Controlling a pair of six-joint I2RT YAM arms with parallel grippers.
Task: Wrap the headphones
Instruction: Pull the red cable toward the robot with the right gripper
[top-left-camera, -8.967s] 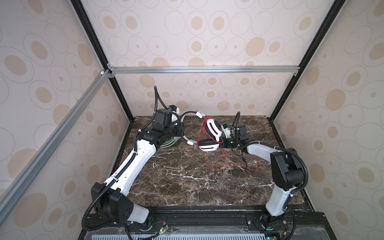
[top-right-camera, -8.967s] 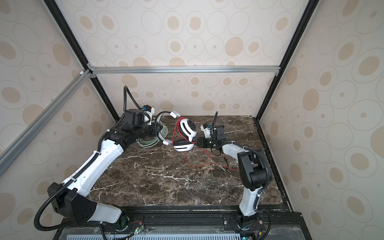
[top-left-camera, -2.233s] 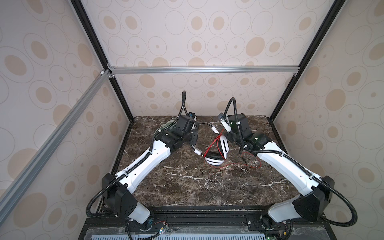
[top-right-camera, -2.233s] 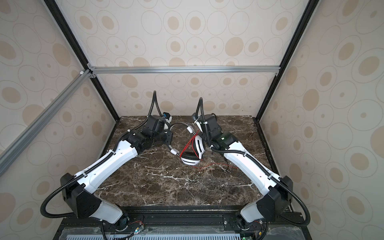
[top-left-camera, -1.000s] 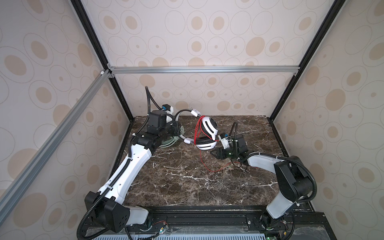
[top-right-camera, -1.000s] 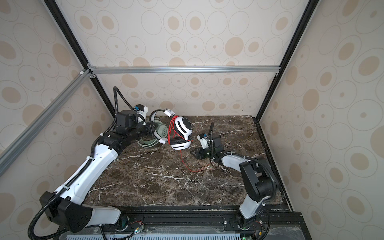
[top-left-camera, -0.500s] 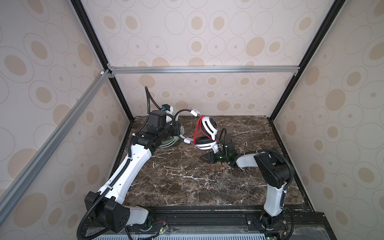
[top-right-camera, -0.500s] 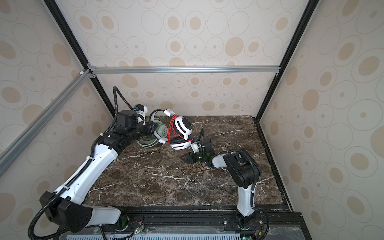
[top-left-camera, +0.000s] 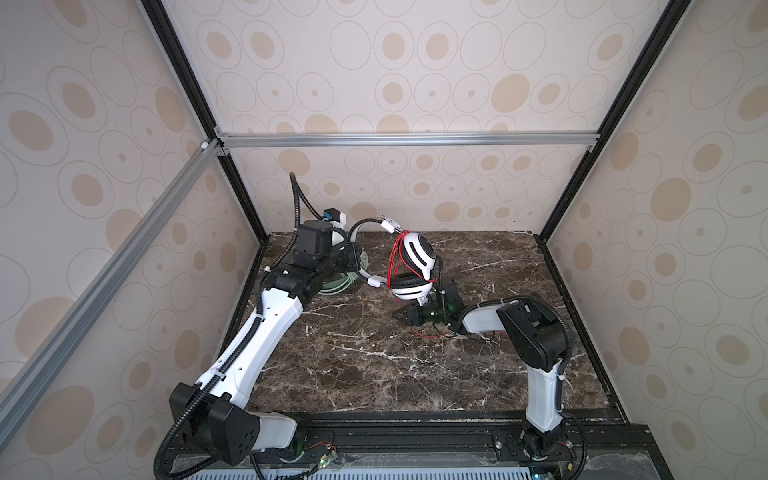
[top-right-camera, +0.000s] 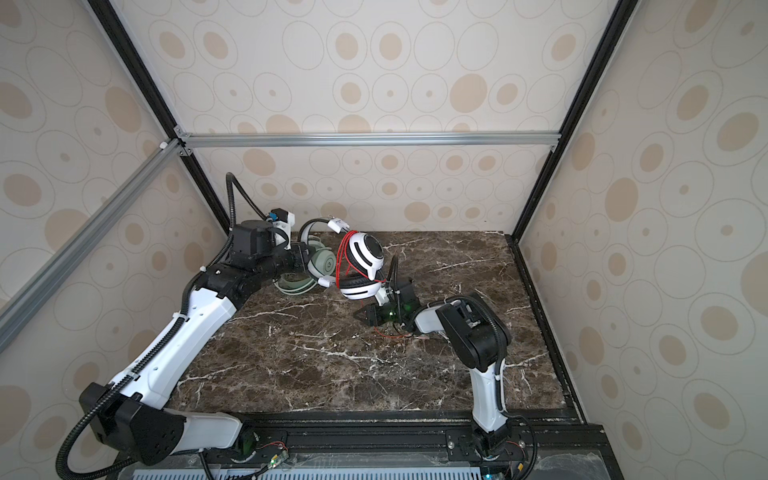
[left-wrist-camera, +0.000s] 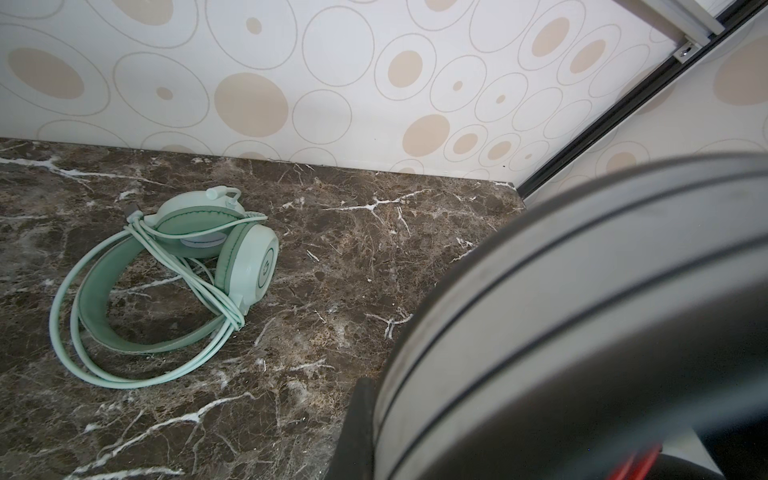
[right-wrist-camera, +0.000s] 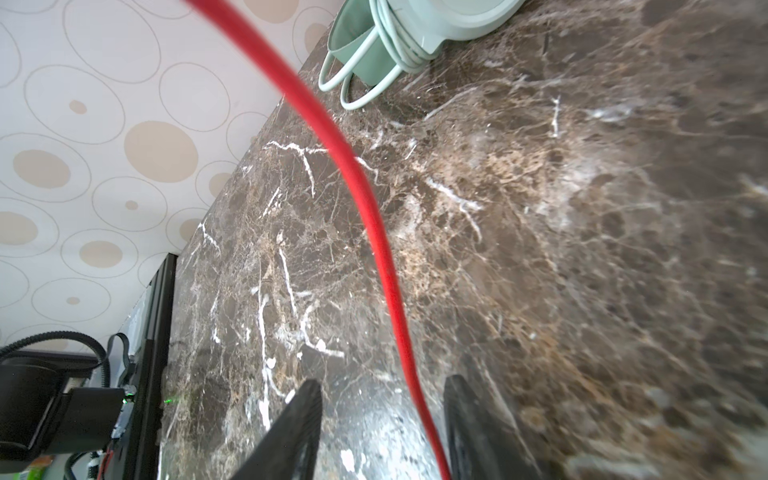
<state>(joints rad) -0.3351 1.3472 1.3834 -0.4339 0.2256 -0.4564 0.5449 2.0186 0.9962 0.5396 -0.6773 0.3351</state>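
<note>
Bending sharply at the elbow, the right arm is laid low over the dark marble table (top-left-camera: 365, 374), its forearm pointed leftward. The right gripper (top-left-camera: 402, 318) is held parted, with the thin red cable (right-wrist-camera: 376, 208) running loose between the fingers (closer to one of them). Farther back, the white-and-black over-ear headset (top-left-camera: 417, 253) is held aloft by its headband, on which the outstretched left gripper (top-left-camera: 355, 258) is clamped. Behind it, the mint-green headset (left-wrist-camera: 245, 266) is seen lying on the table, bound with its pale green cable (left-wrist-camera: 124, 376).
</note>
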